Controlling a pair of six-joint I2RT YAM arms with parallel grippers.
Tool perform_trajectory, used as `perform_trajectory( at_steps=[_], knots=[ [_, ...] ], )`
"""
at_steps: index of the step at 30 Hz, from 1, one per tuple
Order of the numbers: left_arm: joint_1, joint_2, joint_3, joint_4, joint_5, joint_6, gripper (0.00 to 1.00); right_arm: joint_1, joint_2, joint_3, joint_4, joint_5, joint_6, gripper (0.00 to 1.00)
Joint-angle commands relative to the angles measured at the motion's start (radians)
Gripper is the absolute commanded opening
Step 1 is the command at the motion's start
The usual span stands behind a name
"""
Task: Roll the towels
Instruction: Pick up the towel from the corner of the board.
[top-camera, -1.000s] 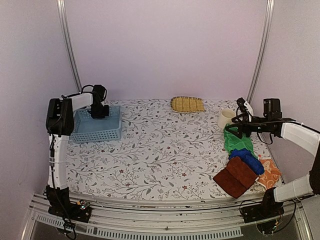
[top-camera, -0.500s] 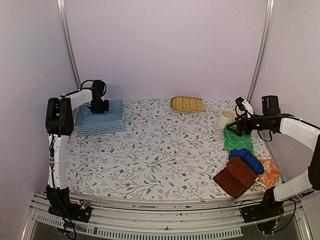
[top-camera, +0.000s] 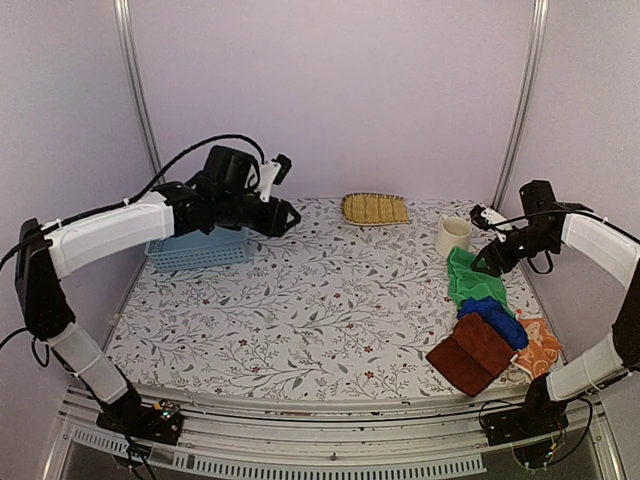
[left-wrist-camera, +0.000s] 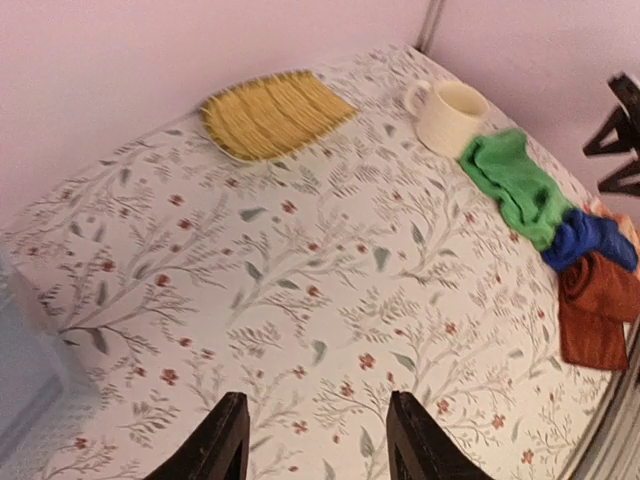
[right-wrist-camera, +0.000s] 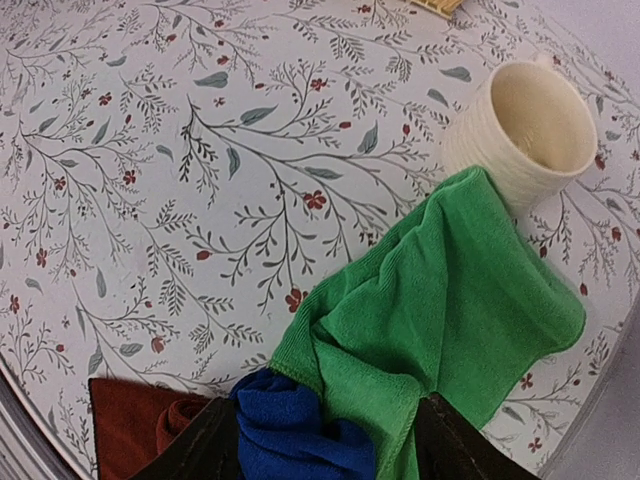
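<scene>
Swung clear of the basket (top-camera: 200, 255), the left gripper (top-camera: 290, 215) hung over the table, jaws apart and empty. Rightward, the green towel (top-camera: 470, 285) touched the mug (top-camera: 453, 237), heaped with the blue towel (top-camera: 495, 320), brown towel (top-camera: 472, 352) and orange towel (top-camera: 543, 350). The right gripper (top-camera: 480, 268) gaped empty above. Tugging green could drag the heap or tip the mug.

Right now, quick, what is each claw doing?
Left claw: open, holding nothing.
Right claw: open, holding nothing, above the green towel.
</scene>
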Motion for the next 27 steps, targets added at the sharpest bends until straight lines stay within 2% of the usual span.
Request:
perform_trajectory(
  at_steps=[1, 4, 7, 12, 19, 24, 27],
  knots=[
    [-0.147, 0.022, -0.11, 0.047, 0.106, 0.011, 0.49, 0.003, -0.018, 0.021, -0.222, 0.073, -0.093, 0.58],
    [-0.233, 0.048, -0.152, 0.099, 0.127, -0.039, 0.49, 0.004, -0.029, 0.009, -0.233, 0.127, -0.094, 0.55],
    [-0.3, 0.096, -0.168, 0.143, 0.141, -0.073, 0.48, 0.002, -0.012, 0.014, -0.188, 0.203, -0.026, 0.55],
    [-0.373, 0.203, -0.123, 0.172, 0.148, -0.125, 0.46, 0.003, 0.107, 0.068, -0.131, 0.182, 0.065, 0.51],
    [-0.406, 0.243, -0.098, 0.22, 0.157, -0.155, 0.45, 0.002, 0.306, 0.167, -0.106, 0.238, 0.136, 0.5],
    [-0.406, 0.242, -0.119, 0.221, 0.137, -0.154, 0.45, -0.002, 0.336, 0.156, -0.122, 0.281, 0.158, 0.58],
    [-0.405, 0.247, -0.128, 0.222, 0.134, -0.151, 0.45, -0.027, 0.351, 0.147, -0.118, 0.286, 0.167, 0.59]
  ],
)
